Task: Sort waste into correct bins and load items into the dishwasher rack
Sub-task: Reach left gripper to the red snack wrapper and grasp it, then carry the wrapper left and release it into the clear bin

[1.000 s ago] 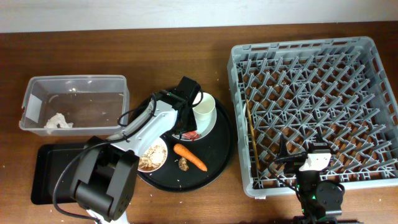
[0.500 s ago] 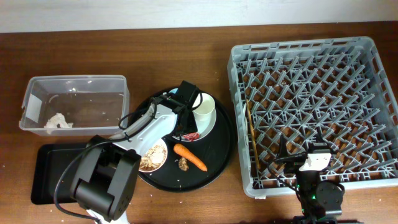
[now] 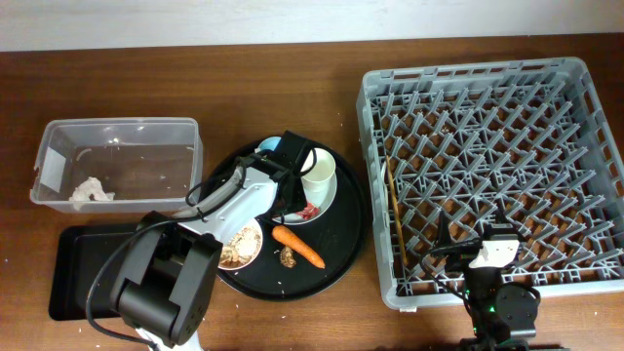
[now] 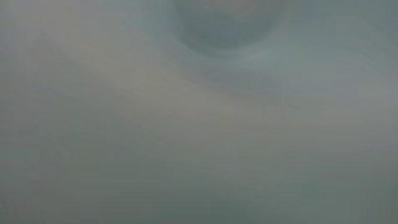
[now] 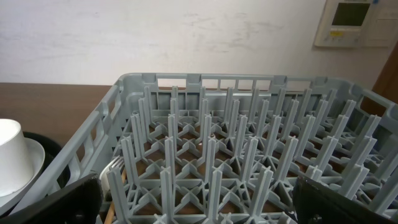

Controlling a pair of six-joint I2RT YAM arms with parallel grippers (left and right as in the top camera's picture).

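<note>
Left claw sits low over the plate, tips by the wrapper and just beside the cream cup. You can't tell whether it's wide, narrow or gripping. From overhead the wrist block covers the tips, and the left wrist view is one grey-green blur, so the lens is likely right up against the plate. Right claw is spread wide, holding nothing, parked at the near edge of the rack.

Where things are:
- Wrapper is on the plate.
- Plate, cream cup, blue cup, bowl with rice, carrot and scrap are all on the round tray.
- Napkin is in the tub.
- Flat tray is on the desk, just in front of the tub.
- Rack holds only chopsticks and a fork.

My read: you're on the wrapper pick, so the task is at an early stage.

- Don't trust the wrist cam this close. Back up slightly until it resolves, then confirm the tips straddle the wrapper.
- Pinch the foil only. If the tips press on the glazed plate, it will probably skate.
- Keep the wrist clear of the cream cup; it's light and will tip easily.
- Lift straight up before swinging left.
- The wrapper likely goes with the napkin in the tub. Release low so it doesn't flutter out.
</note>
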